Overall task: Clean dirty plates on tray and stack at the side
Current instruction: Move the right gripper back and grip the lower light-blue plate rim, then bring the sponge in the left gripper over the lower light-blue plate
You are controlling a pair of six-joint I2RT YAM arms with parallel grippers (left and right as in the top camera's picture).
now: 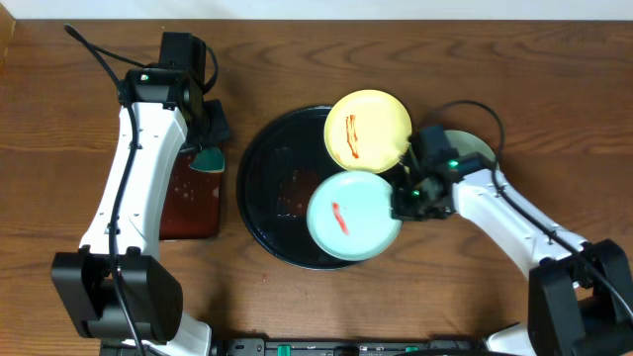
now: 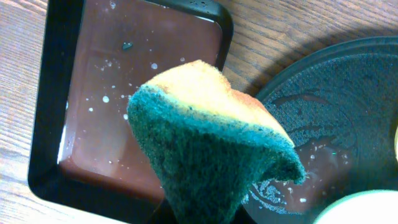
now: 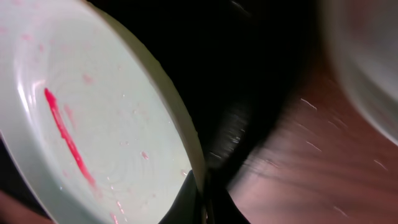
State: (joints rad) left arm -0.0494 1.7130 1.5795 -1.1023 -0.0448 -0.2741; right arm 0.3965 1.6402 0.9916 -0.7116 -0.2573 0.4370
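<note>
My right hand [image 1: 407,198] is pressed together on the right rim of the pale mint-blue round plate [image 1: 354,216]. The plate carries one red sauce streak and lies on the near right part of the large round glossy black tray [image 1: 272,188], overhanging its rim. The yellow round plate [image 1: 368,129], also streaked red, rests on the tray's far right edge. It meets the mint plate, though I cannot tell which one overlaps. A third pale round plate [image 1: 473,146] sits on the wooden worktop [image 1: 514,59] just right of the tray, half hidden under my right arm. My left hand [image 1: 210,143] pinches a yellow sponge with a green scouring face [image 1: 208,158] above the small rectangular black tray [image 1: 183,213].

I judge this to be the grasp before wiping. Next I need to set the mint plate down in the middle of the round tray and let go, without dragging the yellow one, then bring the sponge across to it.

The right wrist view shows the rim running into my fingers [image 3: 189,202], along with faint pink specks that the overhead view misses. The left wrist view shows the sponge [image 2: 211,143] squeezed to a cone, droplets in the rectangular tray [image 2: 53,112] and wet marks on the round tray [image 2: 336,99]. Only the overhead view shows all three plates.
</note>
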